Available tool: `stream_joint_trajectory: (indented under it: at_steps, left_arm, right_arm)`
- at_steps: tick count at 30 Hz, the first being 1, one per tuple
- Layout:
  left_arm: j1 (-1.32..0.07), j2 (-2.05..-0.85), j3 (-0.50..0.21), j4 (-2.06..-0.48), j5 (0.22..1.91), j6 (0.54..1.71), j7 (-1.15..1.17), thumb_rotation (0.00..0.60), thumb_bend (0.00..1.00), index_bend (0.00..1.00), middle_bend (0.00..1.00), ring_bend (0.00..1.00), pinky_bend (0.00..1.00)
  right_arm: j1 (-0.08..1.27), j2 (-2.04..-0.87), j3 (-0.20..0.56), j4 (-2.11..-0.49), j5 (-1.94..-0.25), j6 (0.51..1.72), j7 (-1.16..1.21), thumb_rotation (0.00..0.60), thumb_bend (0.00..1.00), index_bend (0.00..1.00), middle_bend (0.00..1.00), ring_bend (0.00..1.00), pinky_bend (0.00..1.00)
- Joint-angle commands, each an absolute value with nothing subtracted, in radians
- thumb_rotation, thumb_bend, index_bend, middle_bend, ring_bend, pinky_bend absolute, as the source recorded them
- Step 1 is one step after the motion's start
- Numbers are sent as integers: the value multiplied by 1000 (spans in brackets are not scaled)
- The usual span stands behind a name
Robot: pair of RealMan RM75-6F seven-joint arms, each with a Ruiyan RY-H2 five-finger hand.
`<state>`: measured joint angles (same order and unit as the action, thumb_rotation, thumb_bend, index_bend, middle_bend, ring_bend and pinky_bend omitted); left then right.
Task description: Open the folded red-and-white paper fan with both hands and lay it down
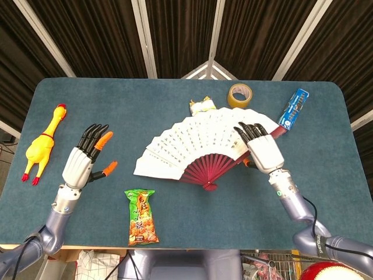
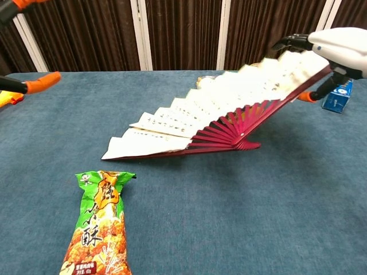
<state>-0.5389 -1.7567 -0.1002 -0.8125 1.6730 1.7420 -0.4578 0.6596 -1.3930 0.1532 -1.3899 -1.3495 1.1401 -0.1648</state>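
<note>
The red-and-white paper fan (image 1: 198, 146) is spread wide open. In the chest view the fan (image 2: 218, 109) slopes: its left end rests on the table while its red pivot and right end stay lifted. My right hand (image 1: 262, 149) holds that raised right edge, fingers over the top and thumb beneath, as the chest view shows of the right hand (image 2: 338, 46). Well left of the fan, my left hand (image 1: 87, 160) hangs apart from it with fingers spread and nothing in it. Only the orange tips and parts of the black fingers of the left hand (image 2: 26, 86) show in the chest view.
A yellow rubber chicken (image 1: 42, 143) lies at the far left. A green snack bag (image 1: 141, 217) lies near the front edge. Behind the fan are a white packet (image 1: 202, 107), a tape roll (image 1: 239, 96) and a blue box (image 1: 292, 109).
</note>
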Motion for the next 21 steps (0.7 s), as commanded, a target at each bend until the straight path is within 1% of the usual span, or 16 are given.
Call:
stream_joint_trajectory:
  at_steps: [1,4,10,17,21]
  left_arm:
    - [-491,-1716,-78,-880,1681,1787,-422,600,406,10,0,0,0]
    - [-442,-1683,-52,-946,1682,1812,-388,600,406,14,0,0,0]
    - [-354,-1623,-10,-1037,1656,1809,-317,600,406,53,0,0,0]
    - [-319,-1608,-6,-1027,1622,1759,-345,600,406,54,0,0,0]
    - [-317,-1610,-13,-1032,1637,1767,-342,600,406,54,0,0,0]
  right_arm:
    - [648,-1369,146,-1405,-1330,1118,-177,600,303,39,94,160,141]
    - [639,-1333,136,-1432,-1309,1088,-191,600,302,1,74,160,139]
    - [634,-1236,131,-1516,-1251,1015,-219,600,301,0,60,160,130]
    - [637,-1106,152,-1622,-1217,977,-224,600,301,0,60,160,126]
    - [668,-1010,148,-1695,-1142,895,-318,600,301,0,60,165,126]
